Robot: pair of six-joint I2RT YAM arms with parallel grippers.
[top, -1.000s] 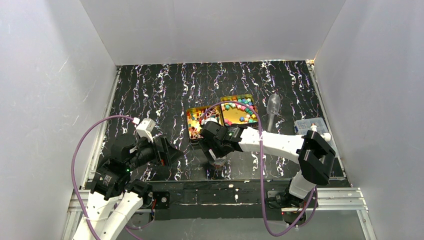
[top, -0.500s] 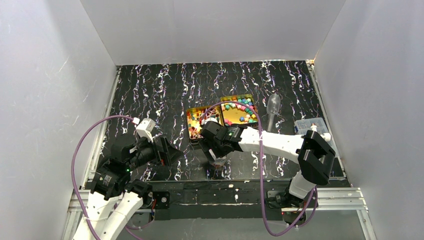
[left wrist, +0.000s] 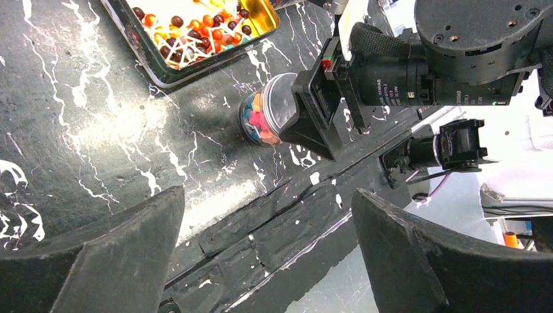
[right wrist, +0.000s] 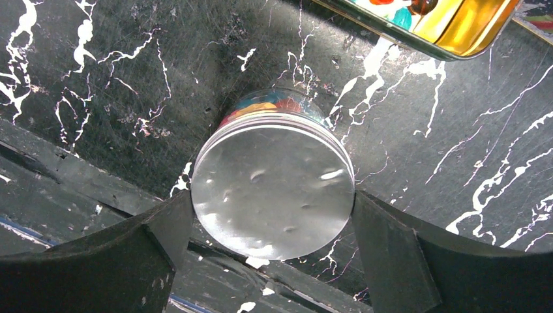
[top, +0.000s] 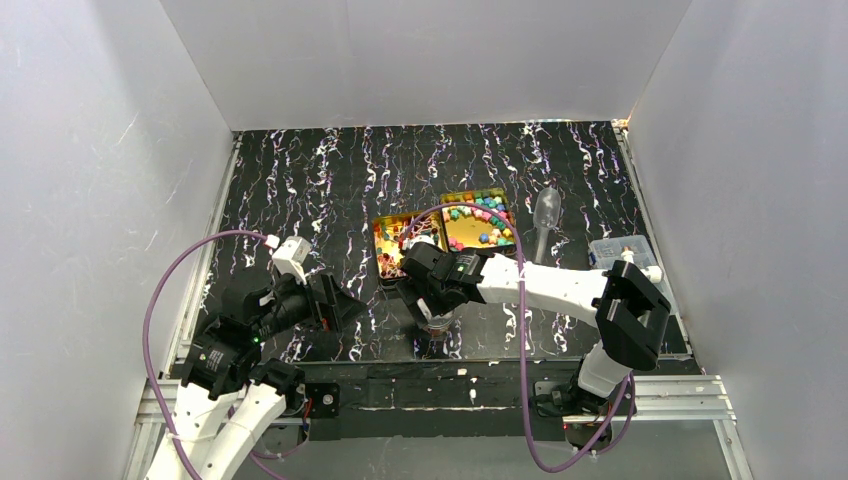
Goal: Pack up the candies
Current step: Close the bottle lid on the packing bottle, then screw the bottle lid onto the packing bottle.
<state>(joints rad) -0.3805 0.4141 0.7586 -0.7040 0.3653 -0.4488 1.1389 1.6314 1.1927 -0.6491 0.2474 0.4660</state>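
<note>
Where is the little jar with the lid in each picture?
Top external: the jar is at the front middle of the table, mostly hidden under the right arm.
Left wrist: the jar is at upper middle, with candies showing through its side.
Right wrist: the jar fills the centre, top towards the camera.
Shared landmark: the right gripper, with one finger on each side of the jar.

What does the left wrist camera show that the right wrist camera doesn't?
Only the left wrist view: the open left end effector, the right arm reaching over the jar, and a gold tin with red, orange and dark candies inside. Only the right wrist view: the jar's lid from above, with the right end effector and its fingers flanking it; whether they grip it, I cannot tell. Both: the jar on the black marbled table, and part of a gold tin.
</note>
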